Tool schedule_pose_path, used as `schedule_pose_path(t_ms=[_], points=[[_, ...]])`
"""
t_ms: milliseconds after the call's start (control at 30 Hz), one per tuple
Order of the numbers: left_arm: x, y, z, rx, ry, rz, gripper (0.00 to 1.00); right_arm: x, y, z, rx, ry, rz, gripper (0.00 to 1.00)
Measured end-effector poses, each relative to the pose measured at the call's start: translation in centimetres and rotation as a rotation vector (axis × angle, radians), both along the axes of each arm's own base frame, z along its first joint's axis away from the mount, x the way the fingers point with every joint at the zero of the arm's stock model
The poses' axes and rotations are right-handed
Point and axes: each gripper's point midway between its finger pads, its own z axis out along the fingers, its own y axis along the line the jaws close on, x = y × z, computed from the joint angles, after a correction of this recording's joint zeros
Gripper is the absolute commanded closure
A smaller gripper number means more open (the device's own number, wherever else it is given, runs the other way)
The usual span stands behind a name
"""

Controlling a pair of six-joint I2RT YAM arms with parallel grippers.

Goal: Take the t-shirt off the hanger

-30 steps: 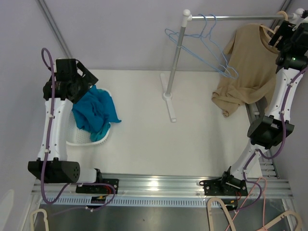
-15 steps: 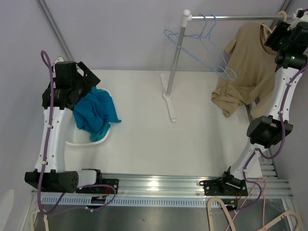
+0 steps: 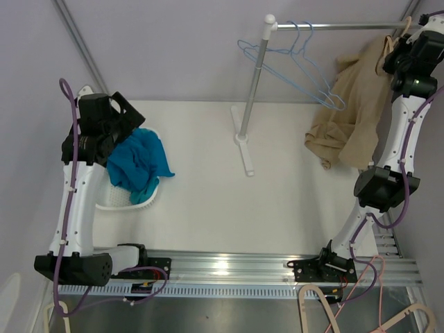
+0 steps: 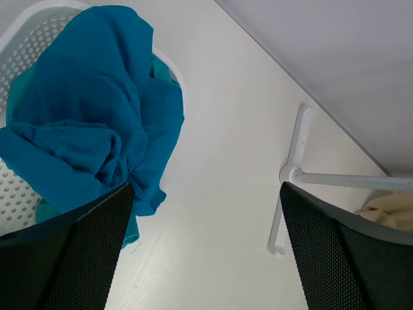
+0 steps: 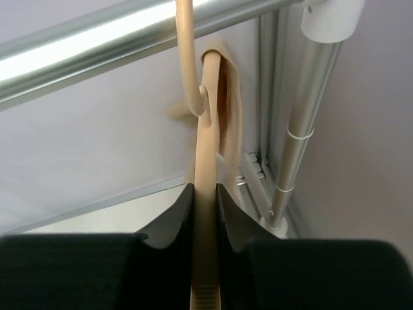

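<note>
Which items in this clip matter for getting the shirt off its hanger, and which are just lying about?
Job: tan t-shirt, tan hanger, right gripper clamped on it.
Lying about: blue wire hangers, teal cloth, white basket.

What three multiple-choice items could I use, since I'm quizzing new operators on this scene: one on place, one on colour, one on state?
1. Where does the blue cloth lie? A) on the rail B) in the white basket C) under the rack
2. What colour is the t-shirt? A) beige B) red C) black
3. How is the right gripper? A) open B) shut on the hanger C) shut on the cloth
B: cloth heaped in the basket. A: fabric reads tan. B: wrist view shows it clamped on the hanger's arm.
</note>
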Motion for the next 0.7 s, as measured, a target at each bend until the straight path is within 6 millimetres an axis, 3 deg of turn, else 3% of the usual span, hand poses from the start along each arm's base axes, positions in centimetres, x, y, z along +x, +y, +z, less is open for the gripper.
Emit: schedule_pose_path(t_ms=[100,467,700], points=[[0.5,-0.2,-0.3,-0.001,0.005,-0.013,0.00,0.2,0.3,-0.1,0.003,0.000,-0.005,1.00],[0.9,-0.8,0.1,-0.011,-0.017,-0.047,0.01,0.9,1.1,0.3,-0.007,-0.020,0.000,1.00],[1.0,-1.7,0.7,-0.004,-0.045,-0.107,0.00,2.0,4.1,2.1,-0.039,-0.082,0.030,1.00]])
